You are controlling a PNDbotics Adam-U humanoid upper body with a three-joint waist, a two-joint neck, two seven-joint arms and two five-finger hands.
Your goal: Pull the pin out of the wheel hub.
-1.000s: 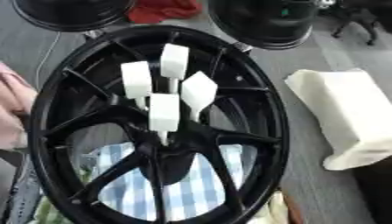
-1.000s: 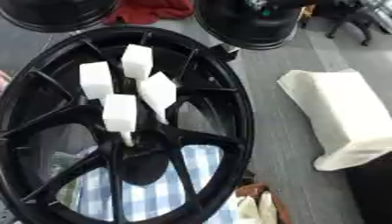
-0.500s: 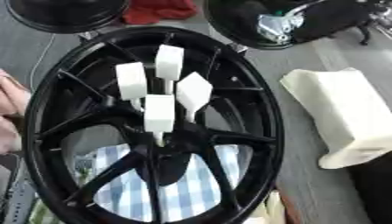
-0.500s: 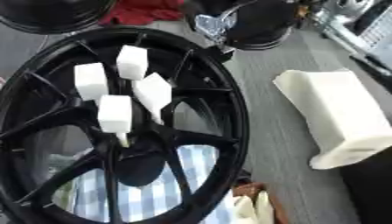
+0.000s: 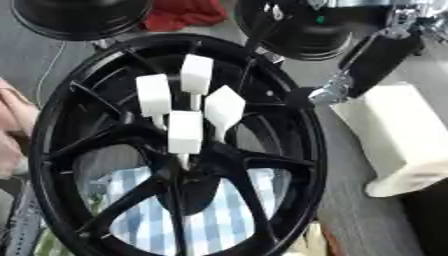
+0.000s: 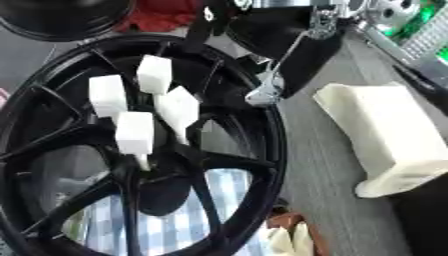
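The black spoked wheel hub (image 5: 297,150) lies flat and fills most of both views. Several pins with white block heads stand upright round its centre: one at the far side (image 5: 197,75), one at the left (image 5: 153,95), one at the right (image 5: 223,107) and the nearest (image 5: 185,131). My right arm (image 5: 376,55) reaches in from the upper right, black with a silver joint (image 5: 328,92) over the hub's right rim. My right hand (image 5: 259,30) is the black and silver shape at the upper right, its fingers spread over the far and right rim, apart from the pins. My left hand is out of sight.
A white foam block (image 5: 402,145) stands on the grey floor right of the hub. Two black round objects (image 5: 79,15) (image 5: 306,35) and a red cloth (image 5: 184,15) sit beyond it. A blue checked cloth (image 5: 219,210) shows through the near spokes. A pinkish shape (image 5: 10,130) is at the left edge.
My right arm has come in from the upper right and now hangs over the hub's far right rim. The pins stand as before. The camera has shifted a little.
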